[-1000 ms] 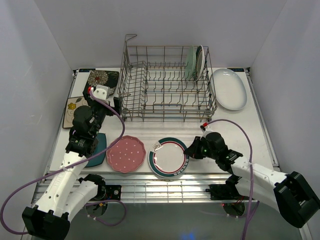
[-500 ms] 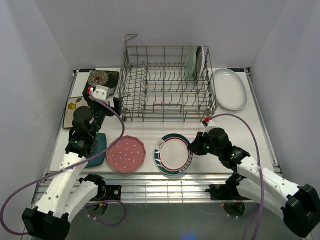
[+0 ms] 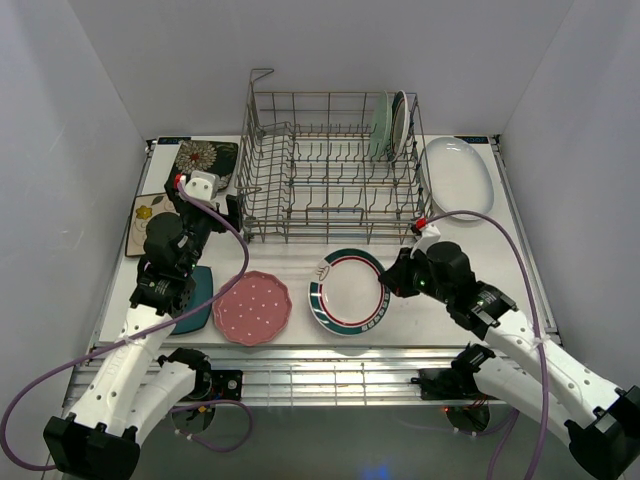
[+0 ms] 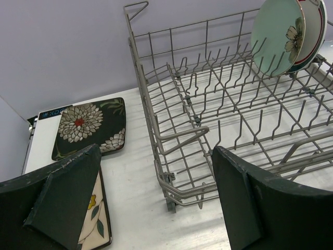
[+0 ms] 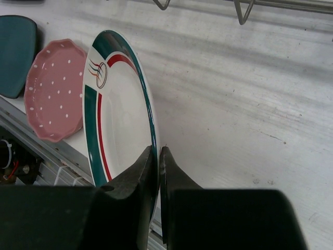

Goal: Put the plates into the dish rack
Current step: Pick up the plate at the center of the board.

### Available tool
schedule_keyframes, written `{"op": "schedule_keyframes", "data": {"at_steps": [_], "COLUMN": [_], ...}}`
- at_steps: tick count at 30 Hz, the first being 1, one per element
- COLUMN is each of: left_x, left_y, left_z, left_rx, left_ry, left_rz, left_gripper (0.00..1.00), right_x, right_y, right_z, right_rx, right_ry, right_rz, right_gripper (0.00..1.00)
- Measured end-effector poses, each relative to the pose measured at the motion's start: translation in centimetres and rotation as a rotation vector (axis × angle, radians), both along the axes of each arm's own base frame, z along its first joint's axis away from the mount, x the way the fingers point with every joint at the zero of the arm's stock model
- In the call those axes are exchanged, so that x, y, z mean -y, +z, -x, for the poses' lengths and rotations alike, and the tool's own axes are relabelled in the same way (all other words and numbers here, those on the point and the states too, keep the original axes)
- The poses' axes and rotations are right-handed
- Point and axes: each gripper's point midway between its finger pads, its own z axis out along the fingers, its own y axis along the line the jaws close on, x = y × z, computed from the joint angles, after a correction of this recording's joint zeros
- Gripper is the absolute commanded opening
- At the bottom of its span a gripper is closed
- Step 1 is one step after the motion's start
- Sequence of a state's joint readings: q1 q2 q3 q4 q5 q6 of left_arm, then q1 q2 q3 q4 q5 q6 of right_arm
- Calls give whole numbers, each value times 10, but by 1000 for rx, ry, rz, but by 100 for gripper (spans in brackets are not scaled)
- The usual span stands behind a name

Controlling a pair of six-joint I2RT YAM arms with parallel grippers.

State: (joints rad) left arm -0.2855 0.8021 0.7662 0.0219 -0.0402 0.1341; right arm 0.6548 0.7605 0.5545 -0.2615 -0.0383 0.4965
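- One grey wire dish rack (image 3: pixel 335 165) fills the 12 o'clock part of the table (image 3: pixel 470 250). Two plates stand upright between its tines at its 1 o'clock corner: a mint floral plate (image 4: pixel 278 34) and, just behind it, a rimmed white plate (image 4: pixel 316 26).
- At 2 o'clock, just beside the rack, a large white oval plate (image 3: pixel 458 177) lies flat.
- Near 6 o'clock a green-rimmed plate (image 3: pixel 347 291) is tilted on edge. The right gripper (image 5: pixel 156 156) is clenched on its 3 o'clock rim, and whether its lower edge touches the table I cannot tell.
- At 7 o'clock a pink dotted plate (image 3: pixel 251 307) lies flat, close beside the tilted plate.
- At 8 o'clock a dark teal plate (image 3: pixel 197 300) lies partly under the left arm.
- At 10 o'clock a black floral square (image 3: pixel 205 158) and a cream floral square (image 3: pixel 143 215) lie flat.
- Above those squares hangs the left gripper (image 4: pixel 156 198), its jaws spread wide and grasping nothing.
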Motion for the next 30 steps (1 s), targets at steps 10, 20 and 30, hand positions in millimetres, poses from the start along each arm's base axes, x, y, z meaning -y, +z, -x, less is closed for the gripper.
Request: {"op": "schedule_keyframes", "data": {"at_steps": [10, 20, 30], "left_x": [0, 0, 0], "left_y": [3, 4, 5], "left_z": [2, 3, 3], "left_rx": [10, 14, 15], "left_ry": [-3, -3, -4], "left_rz": [3, 4, 4], "left_gripper": [98, 98, 98], "right_x": [-2, -6, 3], "right_y": [49, 123, 178], "right_z": [-11, -40, -77], "right_rx": [75, 200, 295], "right_ry": [-20, -97, -242], "right_rz": [-34, -84, -56], "right_gripper": [8, 8, 8]}}
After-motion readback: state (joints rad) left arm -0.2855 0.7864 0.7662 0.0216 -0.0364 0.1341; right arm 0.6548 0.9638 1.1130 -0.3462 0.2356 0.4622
